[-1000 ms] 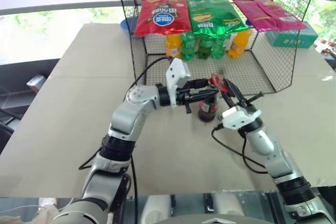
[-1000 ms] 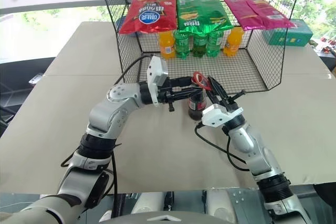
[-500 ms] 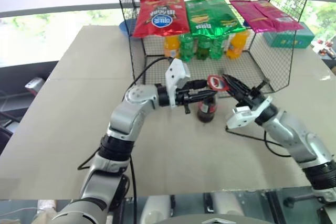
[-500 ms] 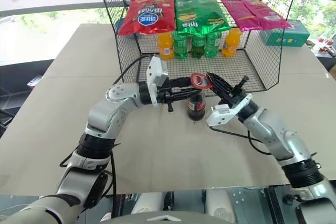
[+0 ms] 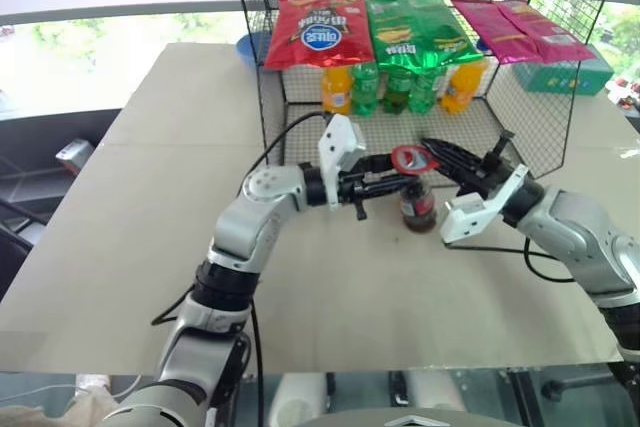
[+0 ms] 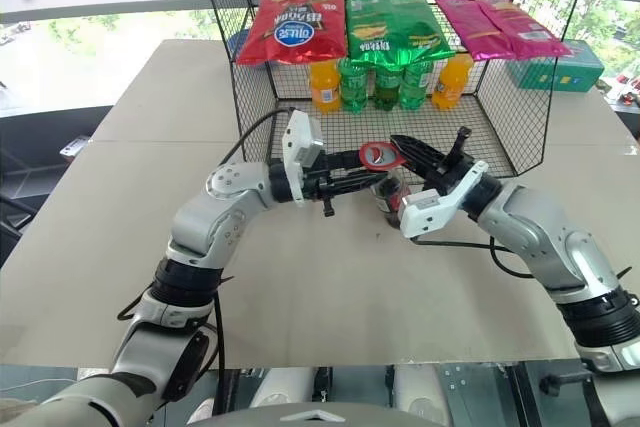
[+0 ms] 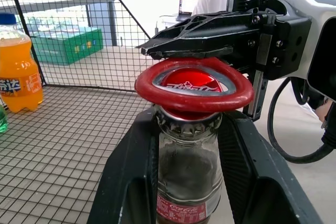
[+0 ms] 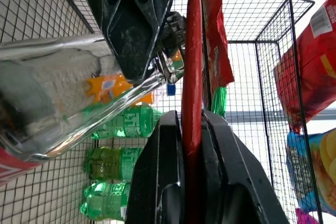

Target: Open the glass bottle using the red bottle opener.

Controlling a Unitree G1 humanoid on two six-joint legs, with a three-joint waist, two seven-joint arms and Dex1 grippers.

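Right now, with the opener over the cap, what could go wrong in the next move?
The red bottle opener ring sits tilted around the red cap; it may slip off instead of catching the edge. The left gripper holds the glass bottle only by its neck, so prying by the right gripper could tip it. The wire rack stands close behind, where a slipping arm could strike it.

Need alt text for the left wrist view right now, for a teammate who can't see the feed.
A red ring-shaped bottle opener sits tilted around the red cap of a small clear glass cola bottle, whose neck the left gripper clamps between two black fingers. The right gripper holds the opener's far side. Wire mesh flooring and an orange plastic soda bottle lie behind.
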